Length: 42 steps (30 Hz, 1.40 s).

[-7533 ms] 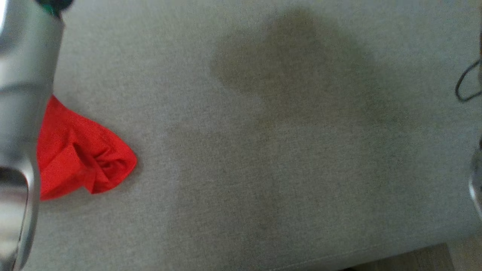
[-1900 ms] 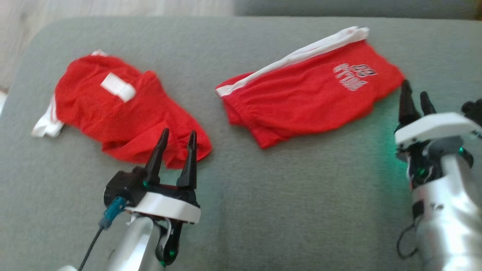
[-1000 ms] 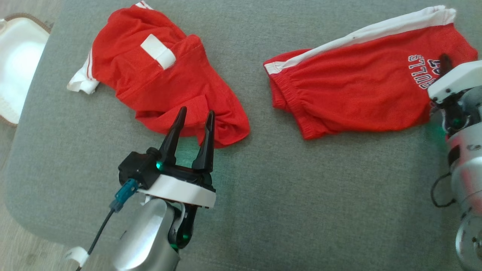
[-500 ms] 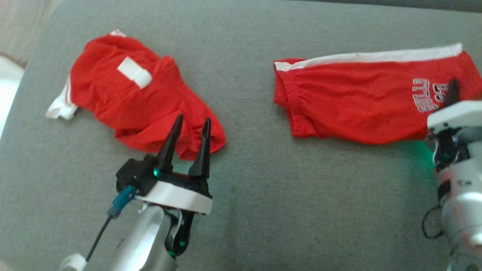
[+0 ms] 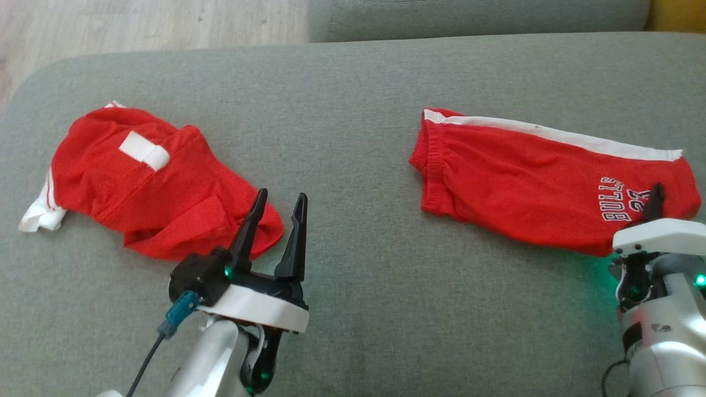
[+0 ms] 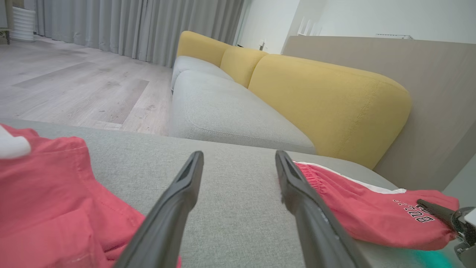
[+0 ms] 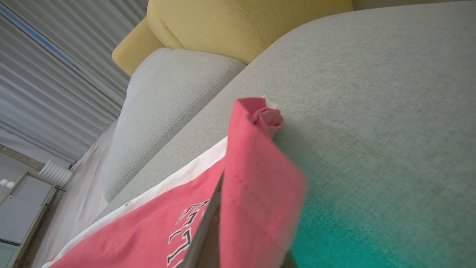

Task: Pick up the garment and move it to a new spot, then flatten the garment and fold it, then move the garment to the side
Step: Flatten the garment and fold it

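Right hand [image 5: 656, 194] pinches the garment [image 5: 524, 182] at its lettered hem.

- Right claw [image 5: 655, 193], its fingers apart beside the shorts [image 5: 524, 182] earlier, now pinches their right hem.
- The shorts, once slanting up rightward, now slant down toward mid right.

the folded hem of the shorts [image 7: 260, 193] hides one finger of the right gripper [image 5: 656, 196].
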{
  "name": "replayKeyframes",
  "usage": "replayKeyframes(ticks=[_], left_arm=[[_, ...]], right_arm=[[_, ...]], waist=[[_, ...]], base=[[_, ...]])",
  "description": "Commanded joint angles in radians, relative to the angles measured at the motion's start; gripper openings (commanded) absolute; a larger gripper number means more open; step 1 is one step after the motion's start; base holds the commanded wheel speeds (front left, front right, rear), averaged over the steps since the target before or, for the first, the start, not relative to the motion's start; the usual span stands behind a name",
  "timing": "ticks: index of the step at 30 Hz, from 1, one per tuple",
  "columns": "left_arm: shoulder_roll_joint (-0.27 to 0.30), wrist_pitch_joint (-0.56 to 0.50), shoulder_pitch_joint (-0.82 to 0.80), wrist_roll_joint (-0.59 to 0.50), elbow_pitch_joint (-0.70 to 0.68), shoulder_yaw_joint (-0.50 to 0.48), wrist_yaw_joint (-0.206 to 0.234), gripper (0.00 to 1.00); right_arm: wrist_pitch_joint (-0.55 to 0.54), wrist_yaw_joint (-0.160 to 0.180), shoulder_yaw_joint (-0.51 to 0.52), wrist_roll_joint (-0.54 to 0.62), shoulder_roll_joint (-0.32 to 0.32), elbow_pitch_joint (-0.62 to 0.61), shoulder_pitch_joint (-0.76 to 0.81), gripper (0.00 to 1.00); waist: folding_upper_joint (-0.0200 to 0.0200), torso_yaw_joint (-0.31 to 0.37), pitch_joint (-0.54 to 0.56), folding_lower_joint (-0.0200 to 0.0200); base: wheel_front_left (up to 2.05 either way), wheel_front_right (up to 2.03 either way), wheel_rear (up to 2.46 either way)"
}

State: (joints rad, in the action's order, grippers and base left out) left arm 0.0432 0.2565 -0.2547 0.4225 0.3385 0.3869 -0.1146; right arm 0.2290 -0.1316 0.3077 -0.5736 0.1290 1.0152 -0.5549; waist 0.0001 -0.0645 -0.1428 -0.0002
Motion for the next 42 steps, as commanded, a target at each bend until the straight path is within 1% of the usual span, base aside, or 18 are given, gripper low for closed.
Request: replayKeyframes(ticks=[1,5,10,16,24,30,31,37,42], left_arm=[[0.007,0.005,-0.02,-0.006,-0.032,-0.037,-0.004,1.0],[0.007,0.005,-0.024,-0.008,-0.026,-0.034,-0.006,1.0],[0.007,0.005,-0.015,-0.008,-0.016,-0.037,-0.008,1.0],[0.007,0.005,-0.002,-0.005,-0.009,-0.044,-0.009,1.0],[0.007,0.005,0.0,0.003,-0.008,-0.036,-0.009,1.0],[0.007,0.005,0.001,0.009,-0.001,-0.028,-0.006,1.0],[0.007,0.005,0.001,0.009,-0.001,-0.028,-0.006,1.0],[0.007,0.005,-0.001,0.012,0.003,-0.021,-0.004,1.0],[0.007,0.005,-0.003,0.012,0.005,-0.023,-0.002,1.0]], right_arm=[[0.011,0.001,-0.022,-0.002,-0.004,-0.029,-0.024,0.0],[0.019,0.001,-0.02,0.004,-0.013,-0.021,-0.036,0.0],[0.028,0.001,-0.03,0.019,-0.023,-0.045,-0.051,0.0],[0.031,0.001,-0.079,0.026,-0.04,-0.093,-0.067,0.0],[0.021,0.001,-0.223,0.026,-0.063,-0.119,-0.096,0.0],[0.017,0.001,-0.336,0.004,-0.072,-0.12,-0.099,0.0],[0.017,0.001,-0.336,0.004,-0.072,-0.12,-0.099,0.0],[0.016,0.001,-0.453,-0.028,-0.075,-0.105,-0.083,0.0],[-0.001,0.001,-0.56,-0.04,-0.076,-0.077,-0.063,0.0]], waist=[[-0.0001,0.006,0.003,0.0002],[-0.0001,0.004,0.005,0.0002],[-0.0001,-0.015,0.02,0.0002],[-0.0001,-0.045,0.039,0.0002],[-0.0001,-0.101,0.046,0.0002],[-0.0001,-0.148,0.045,0.0002],[-0.0001,-0.148,0.045,0.0002],[-0.0001,-0.187,0.041,0.0002],[-0.0001,-0.198,0.04,0.0002]], base=[[0.0,0.0,0.0],[0.0,0.0,0.0],[0.0,0.0,0.0],[0.0,0.0,0.0],[0.0,0.0,0.0],[0.0,0.0,0.0],[0.0,0.0,0.0],[0.0,0.0,0.0],[0.0,0.0,0.0]])
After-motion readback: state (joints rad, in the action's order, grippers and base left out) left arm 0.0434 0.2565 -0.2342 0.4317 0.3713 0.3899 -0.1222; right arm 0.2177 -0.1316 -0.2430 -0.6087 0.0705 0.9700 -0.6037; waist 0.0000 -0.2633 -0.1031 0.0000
